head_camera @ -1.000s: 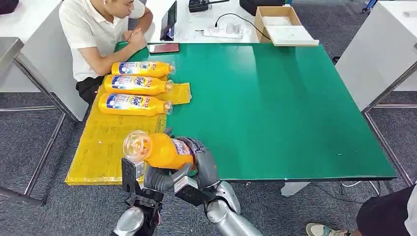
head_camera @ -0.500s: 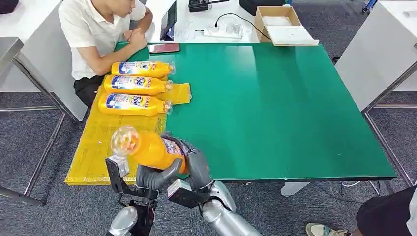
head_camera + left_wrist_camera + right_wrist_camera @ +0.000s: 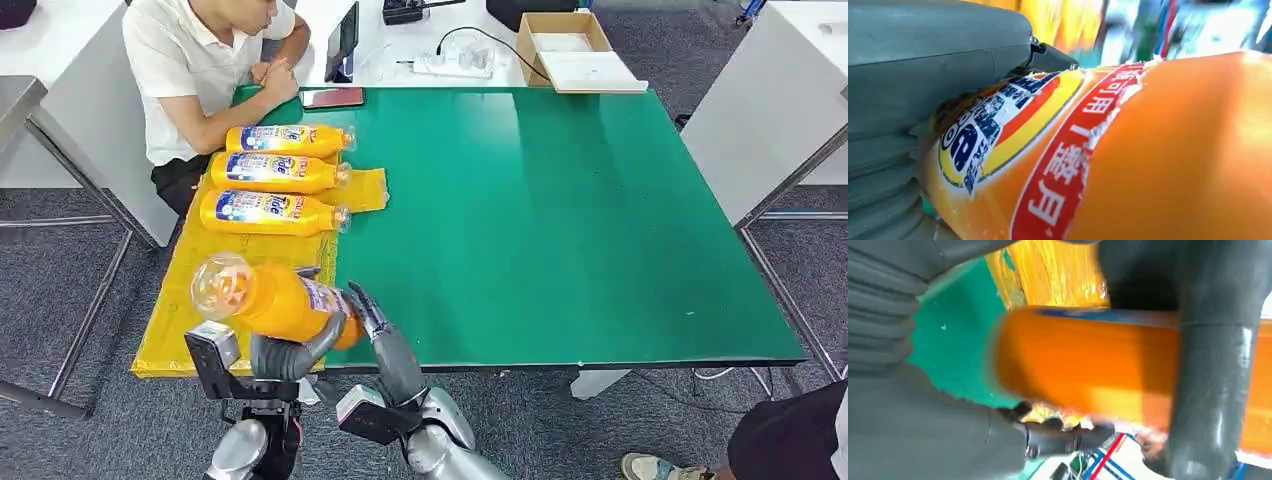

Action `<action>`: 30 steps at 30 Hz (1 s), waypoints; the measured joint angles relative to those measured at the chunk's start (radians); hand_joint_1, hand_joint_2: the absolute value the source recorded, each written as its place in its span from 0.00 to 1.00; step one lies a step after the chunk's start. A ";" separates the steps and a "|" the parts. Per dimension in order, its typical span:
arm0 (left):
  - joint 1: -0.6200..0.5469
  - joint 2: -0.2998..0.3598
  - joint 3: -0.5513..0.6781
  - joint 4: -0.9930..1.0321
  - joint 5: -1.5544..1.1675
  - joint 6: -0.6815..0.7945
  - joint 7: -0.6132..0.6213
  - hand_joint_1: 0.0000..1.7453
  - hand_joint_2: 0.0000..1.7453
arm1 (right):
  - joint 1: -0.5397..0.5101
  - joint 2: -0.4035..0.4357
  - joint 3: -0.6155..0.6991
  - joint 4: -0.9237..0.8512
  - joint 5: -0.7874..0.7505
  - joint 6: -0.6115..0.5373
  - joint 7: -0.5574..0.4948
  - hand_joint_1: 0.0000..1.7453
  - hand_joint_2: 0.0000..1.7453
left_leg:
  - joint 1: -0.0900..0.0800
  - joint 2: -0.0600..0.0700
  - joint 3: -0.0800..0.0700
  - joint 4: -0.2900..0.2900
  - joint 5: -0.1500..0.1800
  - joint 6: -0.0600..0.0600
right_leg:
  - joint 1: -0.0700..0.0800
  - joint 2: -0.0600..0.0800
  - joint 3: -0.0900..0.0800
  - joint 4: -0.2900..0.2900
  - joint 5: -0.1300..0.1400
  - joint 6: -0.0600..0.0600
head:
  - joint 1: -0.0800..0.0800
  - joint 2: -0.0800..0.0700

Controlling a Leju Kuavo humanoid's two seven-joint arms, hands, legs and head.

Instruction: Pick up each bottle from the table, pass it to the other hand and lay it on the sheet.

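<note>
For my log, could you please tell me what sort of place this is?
Probably an office or lab used for robot trials: a green table among white desks, grey carpet, a power strip and cardboard box, and a person seated watching.

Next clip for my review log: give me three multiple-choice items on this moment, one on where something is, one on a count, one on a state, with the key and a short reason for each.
1. Where do the finished bottles lie?
A. on the yellow sheet near the seated person
B. in the cardboard box
C. on the floor

2. How many bottles lie on the sheet?
A. one
B. three
C. five

3. What holds the bottle in the air?
A. nothing, it rests on the table
B. the person's hand
C. the left hand

Key:
1. A: the bottles lie side by side on the yellow sheet, close to the person.
2. B: three lie in a row there; a fourth is not yet down.
3. C: the left hand grips the raised bottle from below, while the right hand is at the bottle's end with its fingers spread.
</note>
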 measured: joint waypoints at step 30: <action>-0.517 0.086 0.093 0.859 -1.296 0.062 0.435 1.00 1.00 | 0.153 -0.053 -0.063 -0.203 -0.122 0.072 -0.014 0.00 0.00 | 0.000 0.000 -0.001 0.000 0.003 -0.002 | 0.000 0.000 -0.001 0.002 0.002 -0.003 | 0.000 0.000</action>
